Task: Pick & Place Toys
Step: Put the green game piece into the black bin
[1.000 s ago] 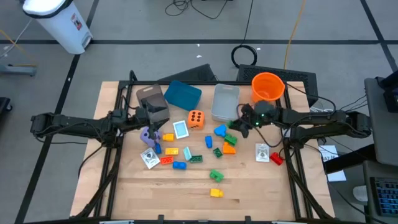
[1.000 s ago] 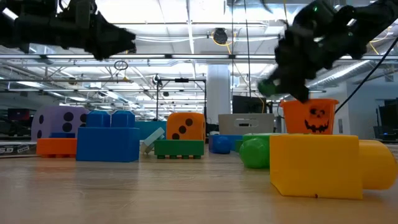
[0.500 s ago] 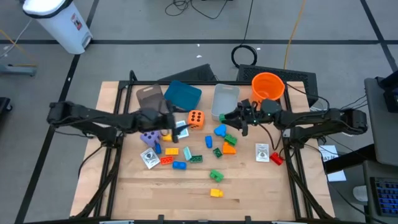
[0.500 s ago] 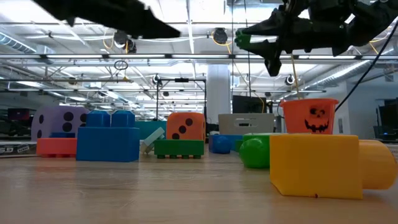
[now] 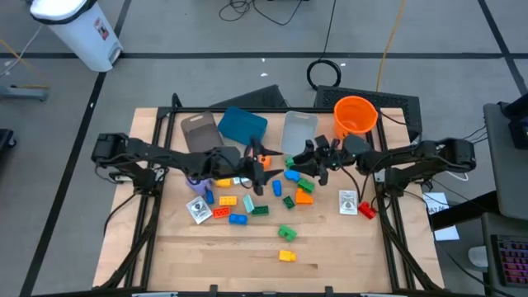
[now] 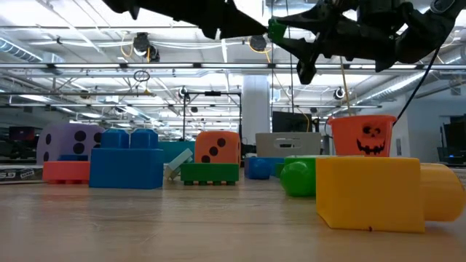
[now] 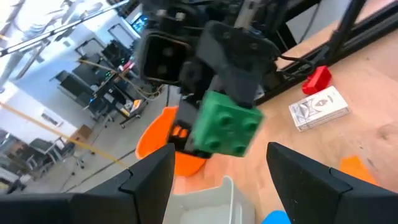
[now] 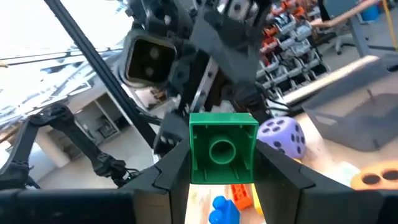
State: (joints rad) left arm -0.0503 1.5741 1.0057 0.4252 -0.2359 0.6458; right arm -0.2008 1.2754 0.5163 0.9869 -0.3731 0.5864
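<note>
My right gripper (image 8: 222,163) is shut on a green brick (image 8: 222,149) high above the table's middle; the brick also shows in the low view (image 6: 277,29) and in the left wrist view (image 7: 225,124). My left gripper (image 5: 264,169) is open and faces it from the table's left. Its fingers (image 7: 149,180) stand wide of the brick, apart from it. Below them lie loose bricks (image 5: 235,210), a purple die (image 6: 69,142), an orange die (image 6: 217,149) and cards (image 5: 198,209). My right gripper pinches the green brick between its two fingers, one on each of two opposite side walls (image 8: 194,155). The fingers come level from the table's right. The brick's hollow underside faces the wrist camera. It is lifted clear, well above the toys.
An orange bucket (image 5: 355,114), a pale bin (image 5: 299,134) and a teal box (image 5: 243,125) stand along the far side. A yellow brick (image 5: 286,256) and a green one (image 5: 287,233) lie toward the near edge. A card (image 5: 347,202) and a red brick (image 5: 367,212) lie at the right.
My right gripper has risen and gone toward the table's left with the green brick, lifting it clear of the toys. My left gripper has reached toward the table's right, above the toys, until it faces the brick.
</note>
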